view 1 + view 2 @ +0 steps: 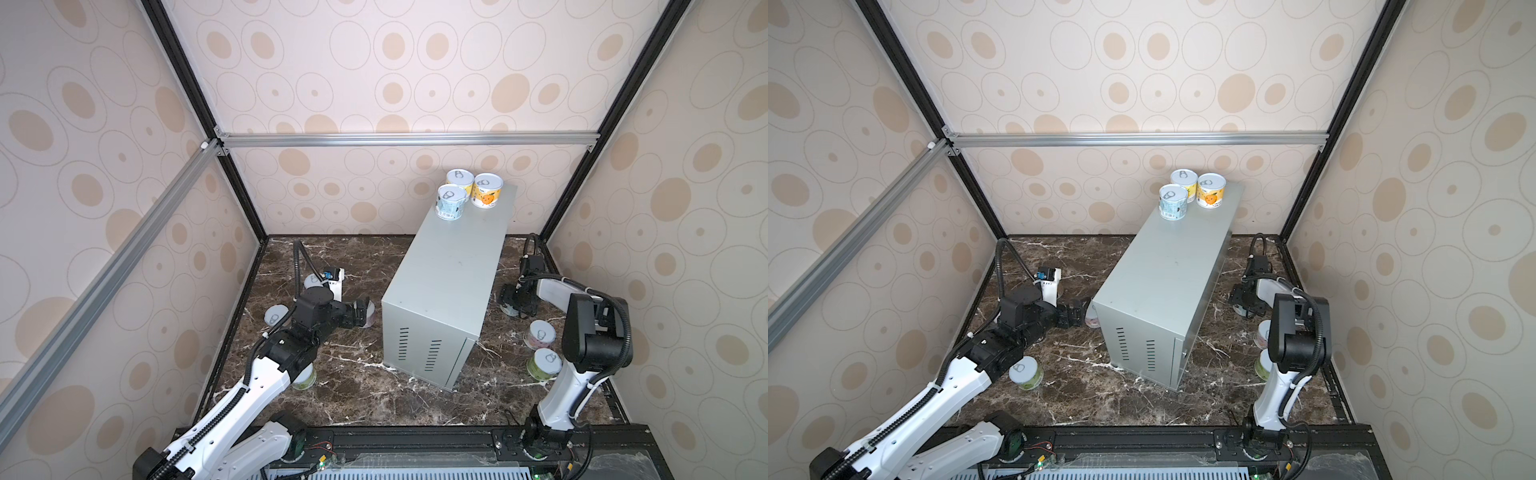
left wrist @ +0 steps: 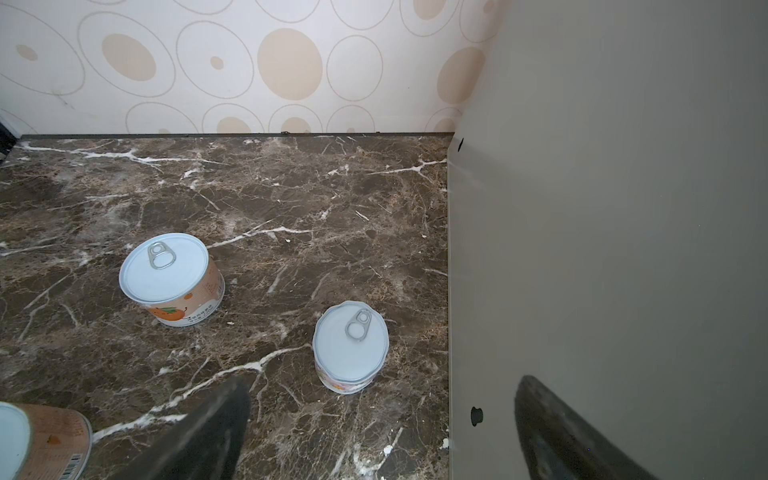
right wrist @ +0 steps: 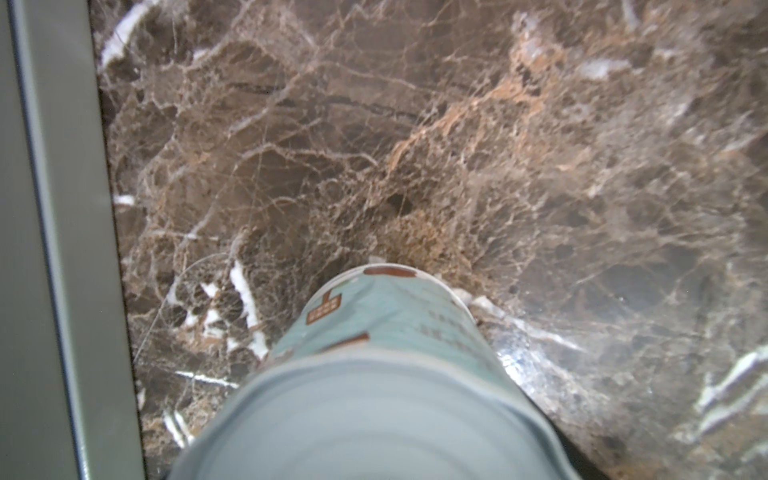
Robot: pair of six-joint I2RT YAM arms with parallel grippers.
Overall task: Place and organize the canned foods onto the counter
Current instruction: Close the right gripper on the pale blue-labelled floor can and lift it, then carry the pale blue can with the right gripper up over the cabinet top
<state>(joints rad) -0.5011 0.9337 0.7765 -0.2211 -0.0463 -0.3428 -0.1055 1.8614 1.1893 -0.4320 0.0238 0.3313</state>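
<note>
The counter (image 1: 449, 266) is a tall grey box in the middle, and three cans (image 1: 451, 199) stand at the far end of its top. My left gripper (image 1: 365, 311) is raised on the counter's left side, open wide. Well below its fingertips (image 2: 232, 399) a pink-labelled can (image 2: 351, 345) stands untouched on the marble. My right gripper (image 1: 513, 305) is down on the counter's right side around a pale blue can (image 3: 386, 332). That can fills the near part of the right wrist view. The right fingers are hidden, so I cannot see whether they touch it.
More cans stand on the marble. On the left are an orange-labelled can (image 2: 170, 278), another can (image 1: 276, 316) and a green one (image 1: 1025, 372) under the left arm. On the right are a pink can (image 1: 540, 332) and a green can (image 1: 544, 363). The counter's wall (image 2: 602, 249) is close beside the left gripper.
</note>
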